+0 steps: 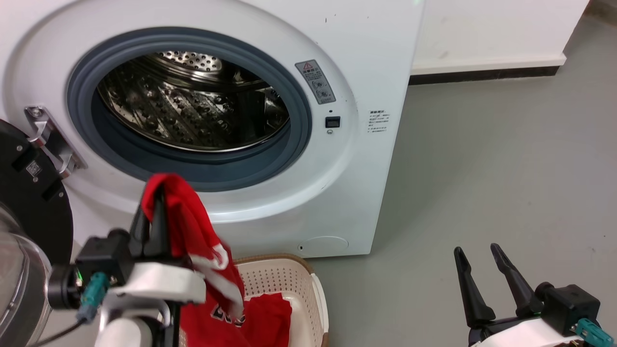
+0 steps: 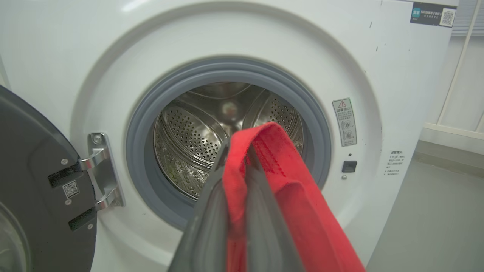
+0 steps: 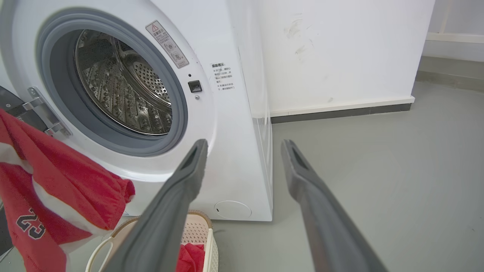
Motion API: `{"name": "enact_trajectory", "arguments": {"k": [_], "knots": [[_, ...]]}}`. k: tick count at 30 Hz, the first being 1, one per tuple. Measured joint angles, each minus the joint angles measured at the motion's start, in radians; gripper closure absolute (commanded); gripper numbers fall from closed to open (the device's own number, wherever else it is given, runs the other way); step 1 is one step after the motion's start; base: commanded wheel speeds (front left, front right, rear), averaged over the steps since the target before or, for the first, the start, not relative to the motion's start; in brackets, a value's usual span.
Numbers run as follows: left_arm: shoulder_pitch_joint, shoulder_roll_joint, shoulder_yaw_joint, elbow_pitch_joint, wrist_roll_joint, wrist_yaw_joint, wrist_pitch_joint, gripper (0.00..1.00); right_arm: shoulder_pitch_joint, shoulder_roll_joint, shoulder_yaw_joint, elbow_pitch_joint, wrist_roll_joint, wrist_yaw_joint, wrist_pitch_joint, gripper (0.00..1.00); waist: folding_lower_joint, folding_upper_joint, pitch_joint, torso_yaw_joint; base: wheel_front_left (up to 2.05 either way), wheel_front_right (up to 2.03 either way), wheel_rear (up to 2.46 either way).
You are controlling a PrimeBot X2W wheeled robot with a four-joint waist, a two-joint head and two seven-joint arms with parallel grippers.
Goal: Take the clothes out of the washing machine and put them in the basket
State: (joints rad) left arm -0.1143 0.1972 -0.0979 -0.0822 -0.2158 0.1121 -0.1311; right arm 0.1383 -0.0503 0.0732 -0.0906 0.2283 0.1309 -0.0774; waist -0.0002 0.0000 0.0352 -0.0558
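The white washing machine [image 1: 270, 96] stands with its door swung open and its steel drum [image 1: 193, 106] bare of clothes. My left gripper [image 1: 152, 202] is shut on a red garment [image 1: 202, 246] with white trim, held up in front of the porthole and above the cream basket [image 1: 284, 274]. The garment hangs down toward more red fabric [image 1: 265, 318] lying in the basket. In the left wrist view the red cloth [image 2: 287, 189] drapes over my fingers. My right gripper [image 1: 477, 255] is open and holds nothing, well above the floor to the right.
The black-framed washer door [image 1: 29, 193] hangs open at the left, close to my left arm. Grey floor [image 1: 506, 168] stretches right of the machine to a white wall with a dark skirting [image 1: 482, 72].
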Motion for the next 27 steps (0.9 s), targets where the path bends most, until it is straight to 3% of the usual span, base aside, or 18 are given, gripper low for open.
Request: {"name": "enact_trajectory", "arguments": {"k": [6,12,27], "knots": [[0.099,-0.043,-0.025,0.027,-0.021,0.02,0.007,1.0,-0.006,0.0,0.002,-0.019,-0.01,0.0,0.007,0.0,0.0001,0.0,0.047,0.013,0.0,0.0,0.0],[0.1,-0.091,-0.057,0.172,-0.041,0.021,-0.045,1.0,-0.055,0.0,0.01,-0.04,-0.027,0.0,0.016,0.0,0.0002,0.0,0.143,0.026,0.0,0.0,0.0],[-0.188,-0.142,-0.072,0.705,-0.106,0.001,-0.129,1.0,-0.229,0.0,0.078,-0.018,-0.048,0.0,-0.004,0.0,0.0004,0.0,0.44,0.027,0.0,0.0,0.0]]}}
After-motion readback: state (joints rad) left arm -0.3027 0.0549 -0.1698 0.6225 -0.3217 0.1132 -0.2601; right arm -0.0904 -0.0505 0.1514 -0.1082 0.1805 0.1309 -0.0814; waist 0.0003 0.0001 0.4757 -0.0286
